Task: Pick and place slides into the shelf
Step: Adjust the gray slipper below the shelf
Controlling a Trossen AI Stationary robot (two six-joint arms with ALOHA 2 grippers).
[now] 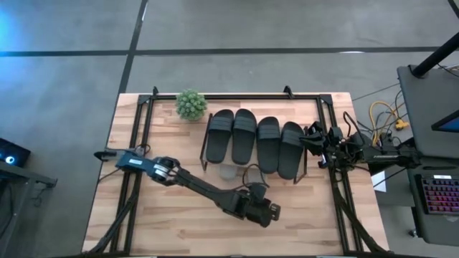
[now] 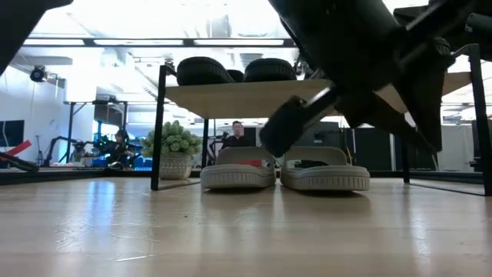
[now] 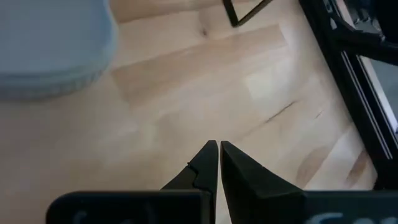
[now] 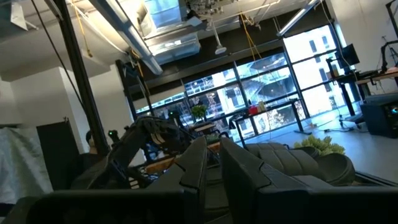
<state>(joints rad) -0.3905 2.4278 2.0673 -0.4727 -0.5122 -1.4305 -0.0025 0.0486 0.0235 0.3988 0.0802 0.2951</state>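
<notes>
A plant (image 1: pixel 191 104) is sitting at the far left of the counter (image 1: pixel 143 215), just left of the shelf (image 2: pixel 231 98). Four black slides (image 1: pixel 254 140) are lying side by side on its top; two grey slides (image 2: pixel 284 175) are resting beneath. The left gripper (image 3: pixel 217 152), fingers clenched on nothing, is hovering near the counter's front, in front of the shelf. The right gripper (image 4: pixel 211 155), fingers likewise pressed together, is waiting at the shelf's right end. A black rail frame (image 1: pixel 136 143) is bordering the counter. A person (image 2: pixel 237 135) is sitting in the room behind.

Two pale slides (image 2: pixel 286 174) side by side under the shelf (image 2: pixel 231 96), black slides (image 2: pixel 234 71) on top.
</notes>
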